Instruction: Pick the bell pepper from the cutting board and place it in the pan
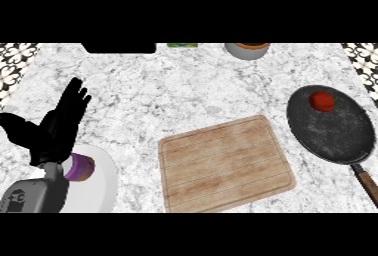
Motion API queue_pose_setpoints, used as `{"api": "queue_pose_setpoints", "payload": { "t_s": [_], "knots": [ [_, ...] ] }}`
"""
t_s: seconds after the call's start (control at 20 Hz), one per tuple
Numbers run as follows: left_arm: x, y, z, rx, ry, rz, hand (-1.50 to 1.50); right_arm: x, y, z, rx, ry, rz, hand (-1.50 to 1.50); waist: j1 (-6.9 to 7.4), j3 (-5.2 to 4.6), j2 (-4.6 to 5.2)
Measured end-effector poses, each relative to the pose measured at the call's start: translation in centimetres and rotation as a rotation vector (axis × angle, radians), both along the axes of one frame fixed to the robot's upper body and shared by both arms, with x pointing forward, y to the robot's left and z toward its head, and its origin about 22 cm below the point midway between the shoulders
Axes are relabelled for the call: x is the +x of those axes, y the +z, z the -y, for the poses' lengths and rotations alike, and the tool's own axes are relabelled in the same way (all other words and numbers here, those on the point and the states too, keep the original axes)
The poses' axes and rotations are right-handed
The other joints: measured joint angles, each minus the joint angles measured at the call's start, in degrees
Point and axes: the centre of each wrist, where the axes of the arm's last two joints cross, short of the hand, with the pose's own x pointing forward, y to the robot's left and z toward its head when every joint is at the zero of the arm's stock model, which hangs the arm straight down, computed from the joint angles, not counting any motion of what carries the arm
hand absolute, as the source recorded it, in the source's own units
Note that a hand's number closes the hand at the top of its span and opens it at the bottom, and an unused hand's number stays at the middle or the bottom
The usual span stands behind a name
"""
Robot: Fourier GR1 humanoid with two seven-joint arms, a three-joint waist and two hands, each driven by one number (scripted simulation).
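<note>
A red bell pepper with a green stem lies inside the dark round pan at the right, near the pan's far rim. The pan's brown handle points toward the lower right. The wooden cutting board sits in the middle of the marble counter with nothing on it. My left hand stands at the left edge, fingers straight and pointing up, holding nothing. My right hand does not show anywhere.
A white plate at the lower left carries a purple cupcake, partly behind my left forearm. A grey bowl and a green object sit at the counter's far edge. A black object lies there too.
</note>
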Motion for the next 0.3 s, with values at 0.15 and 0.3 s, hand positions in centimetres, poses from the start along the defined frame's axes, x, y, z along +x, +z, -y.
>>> {"api": "queue_pose_setpoints", "payload": {
  "t_s": [0.15,0.3],
  "knots": [
    [-0.3,0.2,-0.1,0.003,-0.002,0.003,0.0,-1.7,0.3,1.0,-0.013,-0.018,-0.012,-1.5,0.08,0.01,-0.08],
    [0.1,0.9,-0.5,0.003,-0.008,0.0,0.0,-2.7,0.3,1.4,-0.033,-0.029,-0.018,-1.5,0.1,0.02,-0.07]
  ]
}}
